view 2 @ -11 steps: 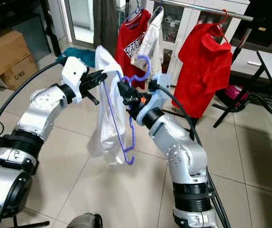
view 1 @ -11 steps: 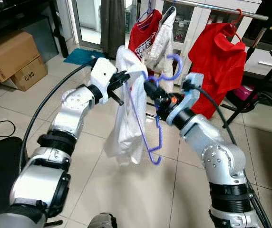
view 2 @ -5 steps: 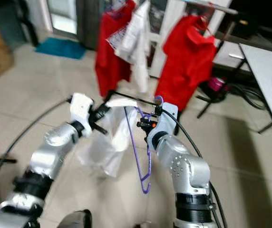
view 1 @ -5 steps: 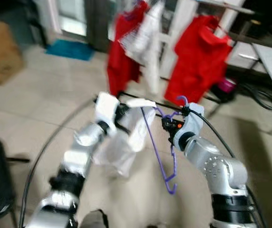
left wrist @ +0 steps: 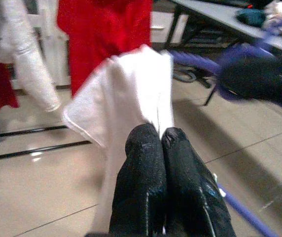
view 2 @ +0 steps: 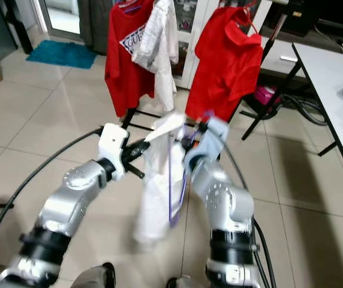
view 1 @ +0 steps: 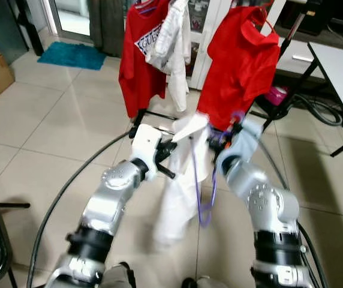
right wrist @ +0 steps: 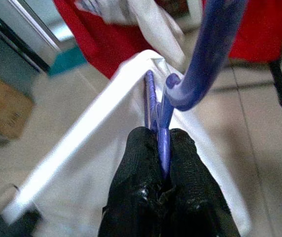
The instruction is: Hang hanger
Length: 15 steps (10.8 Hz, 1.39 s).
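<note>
Tiled floor ahead; rack (view 1: 291, 36) well apart. Left gripper (left wrist: 159, 143) pinches cloth (view 1: 180, 192), right gripper (right wrist: 161, 143) clamps hanger (right wrist: 205, 54); hanging remains.

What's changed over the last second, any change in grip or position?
Both arms have dropped lower, carrying the white garment and purple hanger down with them; the hanging red shirts now sit above the hands. Grips unchanged: left hand stays pinched on the garment, right hand on the hanger.
</note>
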Available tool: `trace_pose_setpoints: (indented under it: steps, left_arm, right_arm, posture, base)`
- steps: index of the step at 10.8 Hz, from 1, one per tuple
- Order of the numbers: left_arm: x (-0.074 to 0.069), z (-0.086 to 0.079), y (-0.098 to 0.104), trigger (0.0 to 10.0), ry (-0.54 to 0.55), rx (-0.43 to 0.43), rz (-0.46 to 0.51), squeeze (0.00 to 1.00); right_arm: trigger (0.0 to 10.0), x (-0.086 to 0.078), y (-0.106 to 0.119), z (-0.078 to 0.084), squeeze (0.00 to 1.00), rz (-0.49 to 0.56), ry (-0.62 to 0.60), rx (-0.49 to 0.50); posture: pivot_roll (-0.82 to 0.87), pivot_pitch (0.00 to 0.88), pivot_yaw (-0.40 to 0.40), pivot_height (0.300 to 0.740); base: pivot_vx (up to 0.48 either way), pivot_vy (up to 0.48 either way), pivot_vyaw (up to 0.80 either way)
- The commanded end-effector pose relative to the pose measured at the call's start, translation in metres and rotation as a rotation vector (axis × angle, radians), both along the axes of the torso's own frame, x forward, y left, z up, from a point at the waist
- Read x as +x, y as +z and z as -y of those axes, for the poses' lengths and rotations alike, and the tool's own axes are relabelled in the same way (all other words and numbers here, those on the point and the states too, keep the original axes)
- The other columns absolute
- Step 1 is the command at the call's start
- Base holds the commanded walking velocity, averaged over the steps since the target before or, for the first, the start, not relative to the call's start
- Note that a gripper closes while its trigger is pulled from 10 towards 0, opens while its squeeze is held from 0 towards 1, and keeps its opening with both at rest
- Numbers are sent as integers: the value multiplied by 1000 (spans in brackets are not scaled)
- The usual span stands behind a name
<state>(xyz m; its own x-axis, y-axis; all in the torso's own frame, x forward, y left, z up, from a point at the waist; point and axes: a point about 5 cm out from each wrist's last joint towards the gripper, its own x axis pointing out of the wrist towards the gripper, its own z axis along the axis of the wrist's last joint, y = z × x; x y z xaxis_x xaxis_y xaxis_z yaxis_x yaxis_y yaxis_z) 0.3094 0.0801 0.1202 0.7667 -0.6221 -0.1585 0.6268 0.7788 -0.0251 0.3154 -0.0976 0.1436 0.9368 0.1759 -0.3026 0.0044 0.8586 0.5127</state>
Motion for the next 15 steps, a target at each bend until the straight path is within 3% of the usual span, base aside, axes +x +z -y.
trace_pose_setpoints:
  steps: [1,4,5,6,7,9,11,13,14,15]
  left_arm:
    - [-4,11,5,0,-38,-20,2,0]
    - [3,-1,10,0,37,15,47,0]
    - [5,-6,15,863,67,24,70,0]
    - [7,-8,20,10000,70,-1,74,0]
    - [5,-7,21,10000,36,1,74,1000]
    - [-2,-8,17,10000,-56,47,57,1000]
    - [-10,-30,25,10000,-125,61,77,1000]
    - [-13,-65,57,10000,-236,82,152,1000]
    - [-11,-97,92,10000,-307,133,189,1000]
    - [-10,-113,115,10000,-350,155,201,1000]
  right_arm:
    - [10000,5,16,-2,0,97,5,4]
    - [10000,7,30,-15,0,196,124,28]
    - [10000,6,31,-19,0,222,168,11]
    - [10000,6,32,-21,0,252,203,14]
    - [10000,6,33,-21,0,264,208,23]
    - [10000,9,36,-19,0,309,212,66]
    - [10000,10,37,-17,0,354,227,108]
    - [10000,10,39,-16,0,419,374,28]
    - [10000,12,43,-7,0,470,507,-66]
    - [10000,13,47,0,0,492,561,-107]
  posture:
    - [-47,106,-101,740]
    - [-33,77,-104,740]
    - [-33,76,-104,740]
    - [-31,68,-102,740]
    - [-28,62,-101,740]
    - [-20,48,-92,740]
    - [2,33,-88,740]
    - [28,19,-89,740]
    - [34,13,-88,740]
    - [38,12,-88,740]
  base:
    - [0,0,0]
    - [0,0,0]
    - [0,0,0]
    - [0,0,0]
    - [0,0,0]
    - [0,0,0]
    - [0,0,0]
    - [0,0,0]
    - [0,0,0]
    - [0,0,0]
